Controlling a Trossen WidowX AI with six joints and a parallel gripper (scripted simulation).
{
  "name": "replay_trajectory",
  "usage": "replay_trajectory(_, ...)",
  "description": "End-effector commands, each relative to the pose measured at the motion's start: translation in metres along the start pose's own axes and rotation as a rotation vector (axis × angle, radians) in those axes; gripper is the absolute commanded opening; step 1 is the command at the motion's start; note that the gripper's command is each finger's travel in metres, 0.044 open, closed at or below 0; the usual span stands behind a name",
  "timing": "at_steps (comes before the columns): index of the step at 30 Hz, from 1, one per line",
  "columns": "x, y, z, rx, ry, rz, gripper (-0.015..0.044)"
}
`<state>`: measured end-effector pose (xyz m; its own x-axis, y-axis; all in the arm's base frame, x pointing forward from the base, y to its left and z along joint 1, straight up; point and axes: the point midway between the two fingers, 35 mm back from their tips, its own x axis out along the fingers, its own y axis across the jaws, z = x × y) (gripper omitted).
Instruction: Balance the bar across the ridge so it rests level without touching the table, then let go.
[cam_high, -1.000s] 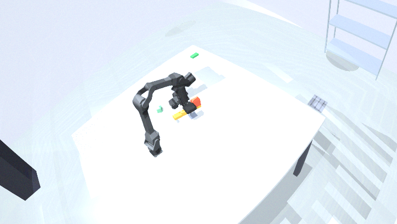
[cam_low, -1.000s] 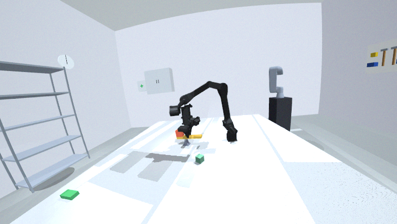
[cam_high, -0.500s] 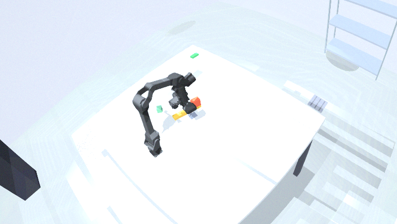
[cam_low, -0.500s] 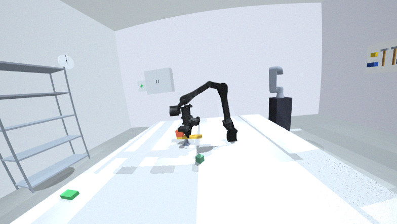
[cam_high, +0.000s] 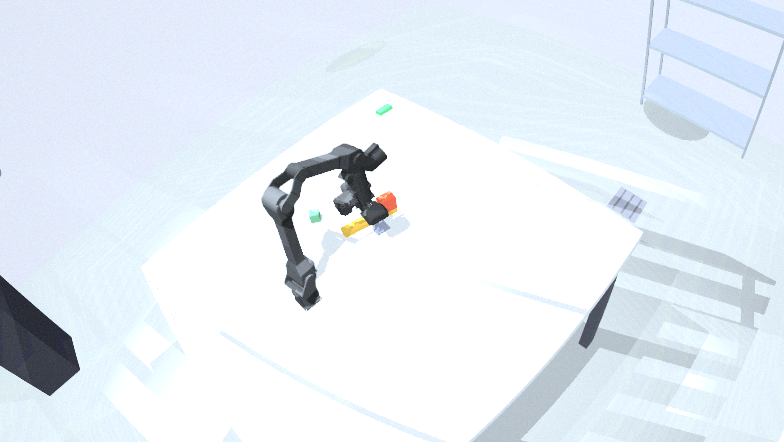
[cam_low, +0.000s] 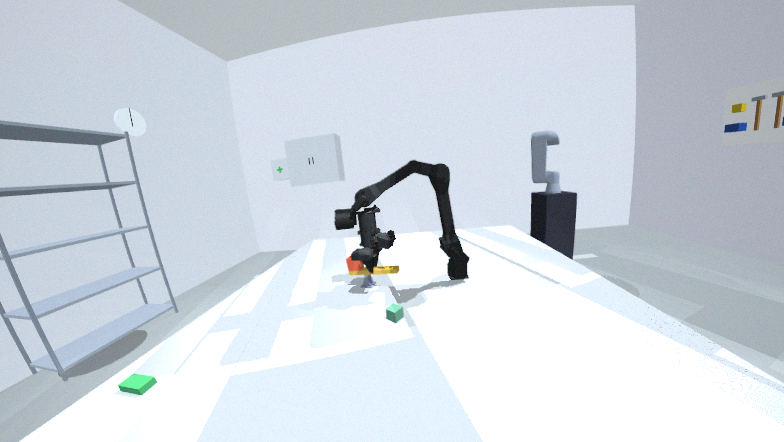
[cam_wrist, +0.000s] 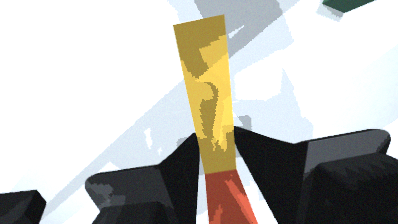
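The yellow bar (cam_high: 355, 226) (cam_low: 388, 269) (cam_wrist: 210, 90) has a red block (cam_high: 387, 201) (cam_low: 354, 264) (cam_wrist: 227, 197) on one end. My gripper (cam_high: 376, 218) (cam_low: 370, 267) (cam_wrist: 216, 137) is shut on the bar between its middle and the red block. In the exterior view the bar looks about level and off the table. The grey-blue ridge (cam_high: 381, 228) (cam_low: 368, 282) stands on the table right below the gripped part. Whether the bar touches the ridge's top is hard to tell, as the fingers cover that place.
A small green cube (cam_high: 314, 215) (cam_low: 394, 312) stands on the table near the bar's plain end. A flat green block (cam_high: 383, 109) (cam_low: 137, 383) lies near the table's far corner in the top view. Shadows and bright patches cross the table (cam_high: 466, 356).
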<state>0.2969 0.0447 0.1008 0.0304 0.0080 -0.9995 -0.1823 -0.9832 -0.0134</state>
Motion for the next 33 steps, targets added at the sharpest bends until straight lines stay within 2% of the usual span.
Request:
replay_trajectory(1,0.0008,0.0007,-0.0001,-0.005,0.001,0.003,0.0000)
replay_trajectory(33,0.0035,0.0007,-0.0002,-0.005,0.001,0.003,0.0000)
